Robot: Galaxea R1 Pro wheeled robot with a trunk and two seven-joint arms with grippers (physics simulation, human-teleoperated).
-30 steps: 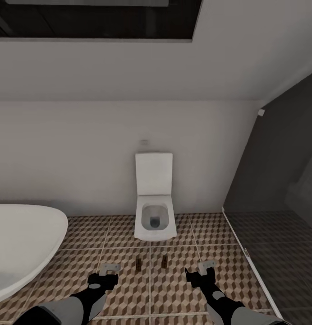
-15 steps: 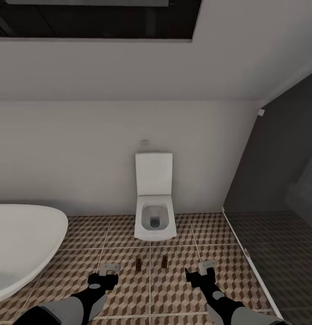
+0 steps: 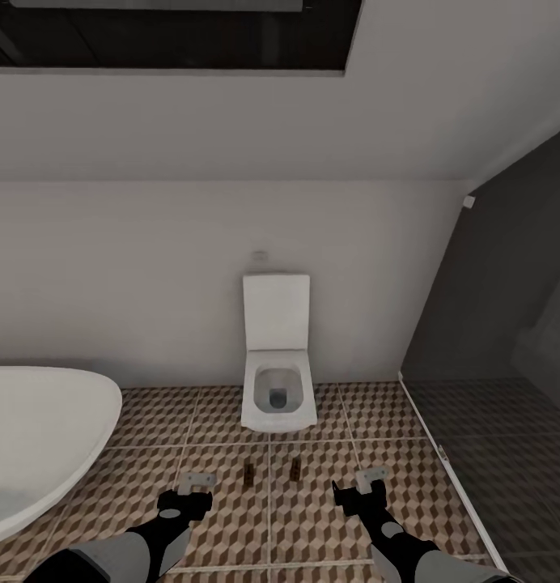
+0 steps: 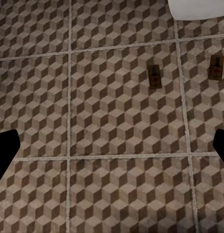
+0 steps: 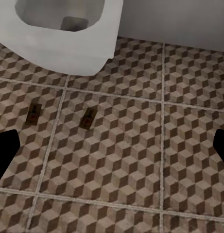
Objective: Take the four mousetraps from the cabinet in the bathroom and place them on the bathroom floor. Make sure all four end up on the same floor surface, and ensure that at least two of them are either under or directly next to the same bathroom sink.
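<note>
Two mousetraps [image 3: 248, 474] [image 3: 295, 469] lying flat on the bathroom floor [image 3: 231, 526], side by side but apart, just in front of the white toilet [image 3: 277, 380]. Left gripper [image 3: 196, 482] and right gripper [image 3: 369, 478] hovering low over the tiles on either side of them, both spread wide, holding nothing. White bathtub [image 3: 37, 437] off to the left

White wall [image 3: 150, 267], cube-patterned tiled floor [image 3: 223, 518], white toilet [image 3: 277, 380], bathtub [image 3: 37, 437], dark shower corner [image 3: 498, 340]
</note>
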